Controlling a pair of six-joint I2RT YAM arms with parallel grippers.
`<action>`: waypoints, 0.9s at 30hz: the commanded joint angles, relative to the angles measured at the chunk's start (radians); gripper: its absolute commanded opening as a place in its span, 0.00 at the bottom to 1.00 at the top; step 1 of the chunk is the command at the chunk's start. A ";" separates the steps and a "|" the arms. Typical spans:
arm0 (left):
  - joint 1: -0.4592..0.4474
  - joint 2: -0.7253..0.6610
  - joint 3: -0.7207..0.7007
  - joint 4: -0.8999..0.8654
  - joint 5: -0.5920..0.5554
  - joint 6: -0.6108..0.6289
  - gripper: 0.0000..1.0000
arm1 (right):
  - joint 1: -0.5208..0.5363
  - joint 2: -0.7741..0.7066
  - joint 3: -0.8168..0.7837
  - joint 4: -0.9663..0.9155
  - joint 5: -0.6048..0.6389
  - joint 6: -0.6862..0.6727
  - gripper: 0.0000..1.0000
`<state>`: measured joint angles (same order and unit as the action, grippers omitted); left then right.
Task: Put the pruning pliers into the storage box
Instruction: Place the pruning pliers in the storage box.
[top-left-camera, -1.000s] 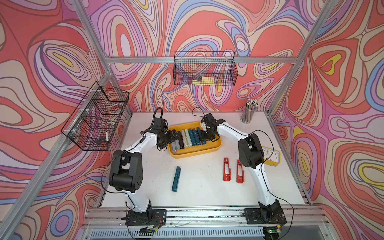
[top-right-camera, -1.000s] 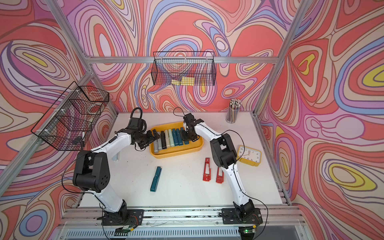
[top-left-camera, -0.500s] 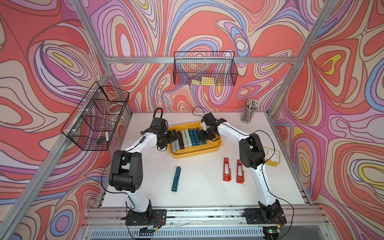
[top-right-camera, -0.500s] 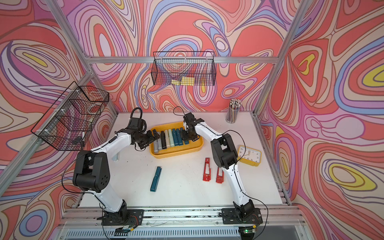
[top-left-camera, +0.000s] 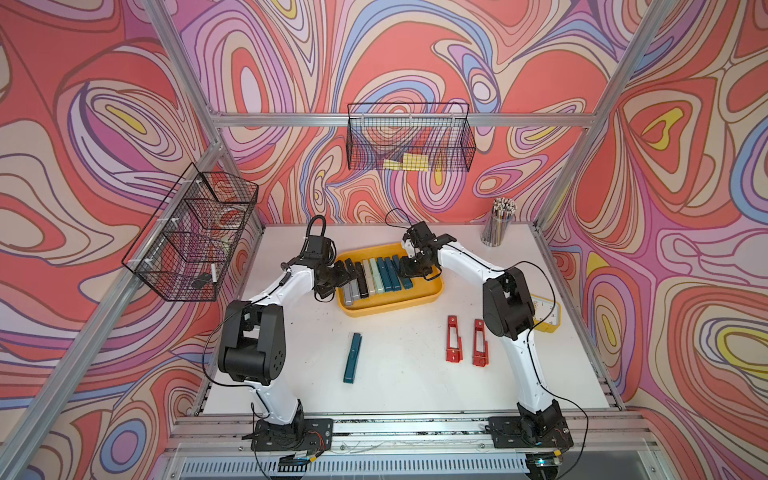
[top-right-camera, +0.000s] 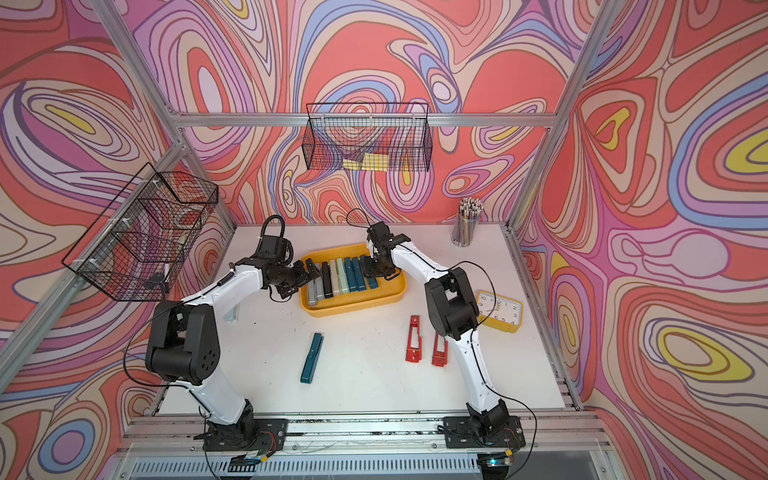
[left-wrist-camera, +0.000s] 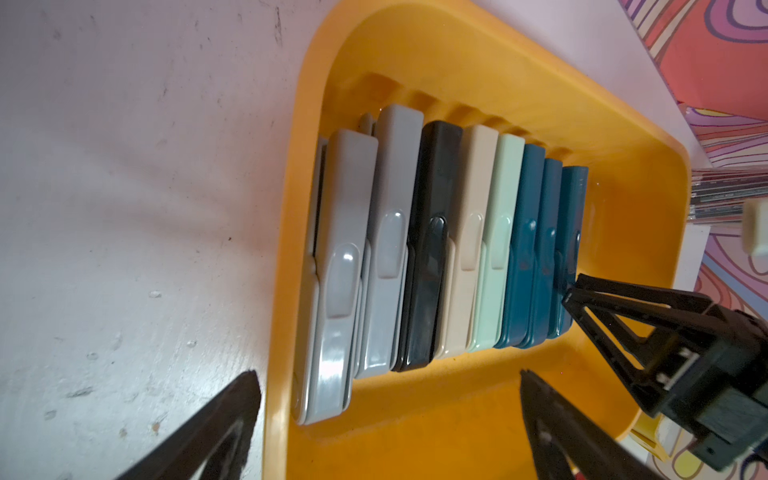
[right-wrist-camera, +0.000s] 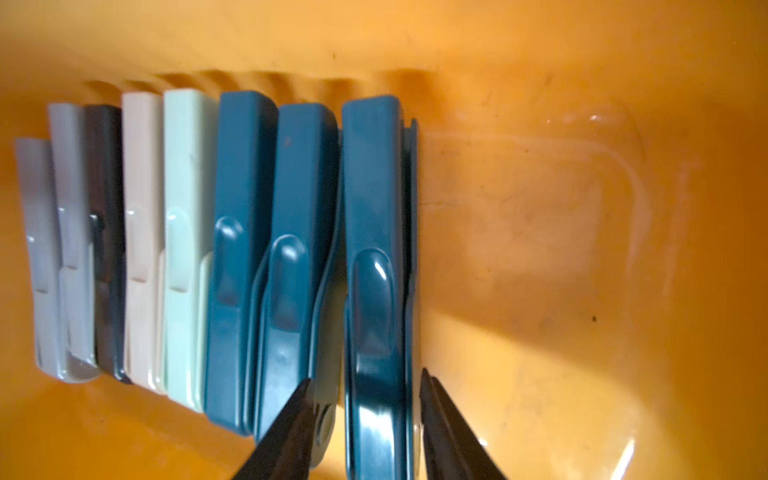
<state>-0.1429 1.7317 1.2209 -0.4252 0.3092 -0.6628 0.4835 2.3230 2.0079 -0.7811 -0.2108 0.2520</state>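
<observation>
Eight pruning pliers (left-wrist-camera: 469, 241) stand in a row in the storage box (top-left-camera: 390, 311). The right end effector (right-wrist-camera: 365, 376) straddles the endmost teal pliers (right-wrist-camera: 374, 187), released, with a gap at one finger. The left end effector (left-wrist-camera: 388, 374) is spread wide and empty at the row's grey end. One loose teal pliers (top-left-camera: 352, 357) and two red pliers (top-left-camera: 453, 356) lie on the desk (top-left-camera: 407, 374), well apart from both.

We list:
- One white table (top-left-camera: 407, 386), scuffed.
- One black wire basket (top-left-camera: 409, 137), hung on the far wall, with yellow pads (top-left-camera: 411, 163) in it.
- One divided wire rack (top-left-camera: 191, 237), hung on the left wall. We cannot make out its small contents.
- One clear cup of pencils (top-left-camera: 497, 224), at the far right corner of the table.
- One yellow alarm clock (top-right-camera: 500, 311), at the table's right edge.
- One silver metal frame (top-left-camera: 291, 119).
- Swirl-patterned walls (top-left-camera: 415, 50) in red, pink and purple.
</observation>
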 joint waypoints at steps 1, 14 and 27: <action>0.006 0.010 -0.011 0.001 0.001 -0.003 0.99 | -0.002 -0.067 -0.026 0.004 0.024 -0.010 0.45; 0.006 0.009 -0.008 0.004 -0.007 0.000 0.99 | -0.005 -0.024 0.018 -0.020 0.120 -0.023 0.00; 0.006 0.006 0.000 -0.007 -0.013 0.002 0.99 | -0.016 0.043 0.006 0.038 0.145 -0.020 0.00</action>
<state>-0.1429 1.7317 1.2175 -0.4252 0.3092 -0.6624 0.4728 2.3505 2.0140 -0.7769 -0.0780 0.2333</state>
